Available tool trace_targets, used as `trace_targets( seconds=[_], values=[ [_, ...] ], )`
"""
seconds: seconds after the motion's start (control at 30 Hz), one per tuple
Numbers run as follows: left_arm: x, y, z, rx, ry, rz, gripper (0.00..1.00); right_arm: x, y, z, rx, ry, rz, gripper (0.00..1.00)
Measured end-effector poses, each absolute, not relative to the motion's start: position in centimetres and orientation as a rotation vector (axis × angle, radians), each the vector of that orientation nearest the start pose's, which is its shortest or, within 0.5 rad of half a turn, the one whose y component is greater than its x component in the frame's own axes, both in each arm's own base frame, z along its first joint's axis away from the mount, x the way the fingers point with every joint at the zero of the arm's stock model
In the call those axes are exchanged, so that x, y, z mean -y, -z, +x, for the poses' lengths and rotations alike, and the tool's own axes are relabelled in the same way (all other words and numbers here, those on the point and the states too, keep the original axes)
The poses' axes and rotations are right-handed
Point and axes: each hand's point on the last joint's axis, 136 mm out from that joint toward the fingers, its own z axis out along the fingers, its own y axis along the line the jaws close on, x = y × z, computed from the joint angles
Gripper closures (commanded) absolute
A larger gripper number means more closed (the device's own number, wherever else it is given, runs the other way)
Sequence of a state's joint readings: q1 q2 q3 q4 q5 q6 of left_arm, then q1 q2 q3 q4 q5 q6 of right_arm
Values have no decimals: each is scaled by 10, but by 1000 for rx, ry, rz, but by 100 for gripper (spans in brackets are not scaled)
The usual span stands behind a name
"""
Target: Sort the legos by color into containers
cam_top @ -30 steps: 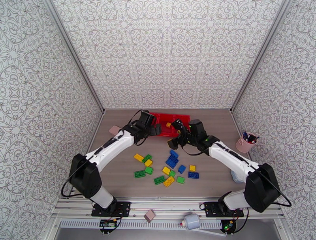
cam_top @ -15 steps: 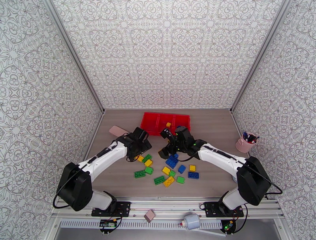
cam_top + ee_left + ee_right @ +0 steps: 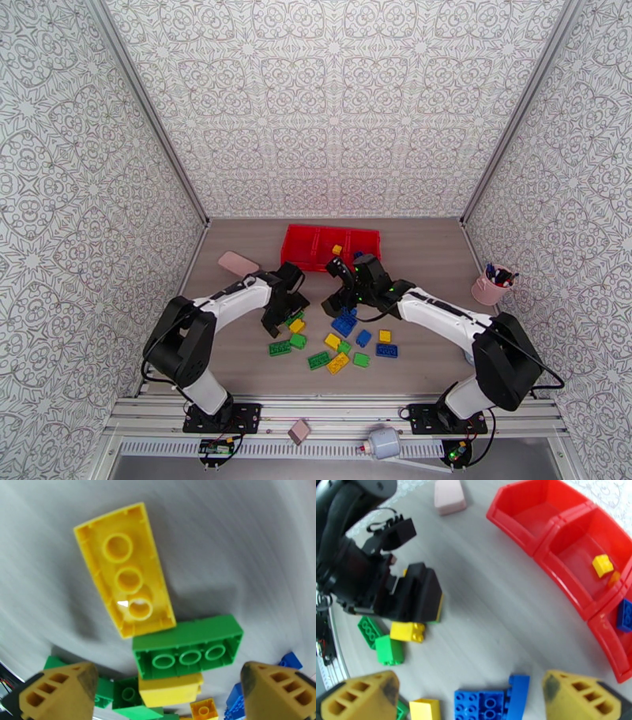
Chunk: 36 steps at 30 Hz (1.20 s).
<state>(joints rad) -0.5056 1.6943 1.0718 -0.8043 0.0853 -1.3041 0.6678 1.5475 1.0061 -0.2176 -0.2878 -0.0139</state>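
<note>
The legos lie loose on the table in front of the red tray point(image 3: 301, 244): blue ones point(image 3: 344, 322), green ones point(image 3: 280, 348) and yellow ones point(image 3: 337, 362). My left gripper point(image 3: 283, 316) hangs open, low over an upturned yellow brick point(image 3: 124, 569) and a green brick point(image 3: 187, 647); both lie ahead of its fingertips point(image 3: 59, 693), apart from them. My right gripper point(image 3: 333, 286) is open above two blue bricks point(image 3: 489, 703). The tray's point(image 3: 537, 549) middle compartment holds a yellow brick point(image 3: 603, 565), and a blue brick point(image 3: 626, 614) lies in the right one.
A pink rounded block point(image 3: 237, 263) lies left of the tray. A pink pen cup point(image 3: 491, 286) stands at the right wall. The two grippers are close together over the pile's far side, with the left one point(image 3: 407, 594) showing in the right wrist view.
Both grippers have drawn back from the tray toward the pile. The left has dropped over the yellow and green bricks; the right has settled above the blue ones.
</note>
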Motion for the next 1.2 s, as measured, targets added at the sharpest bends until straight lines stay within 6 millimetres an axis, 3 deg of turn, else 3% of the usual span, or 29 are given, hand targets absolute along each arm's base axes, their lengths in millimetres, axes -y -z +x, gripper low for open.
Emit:
trace_targets(
  seconds=[0.23,0.5,0.73,0.83,1.03,1.2],
  values=[
    [170,-26,281,-2889,230,-1195,8,-297,-127,302,-2227,-638,-921,0],
    [171,-18,279,-2918,214,-1188,36,-292,-119,298,-2252,-626,-912,0],
    [171,-23,283,-2900,217,-1179,38,-281,-120,302,-2251,-617,-834,0],
    [168,-41,290,-2852,231,-1161,39,-275,-123,308,-2242,-607,-770,0],
    [171,-101,323,-2692,349,-1076,39,-265,-134,323,-2207,-580,-654,0],
    [165,-128,354,-2599,387,-1049,40,-253,-142,337,-2183,-562,-544,0]
  ],
)
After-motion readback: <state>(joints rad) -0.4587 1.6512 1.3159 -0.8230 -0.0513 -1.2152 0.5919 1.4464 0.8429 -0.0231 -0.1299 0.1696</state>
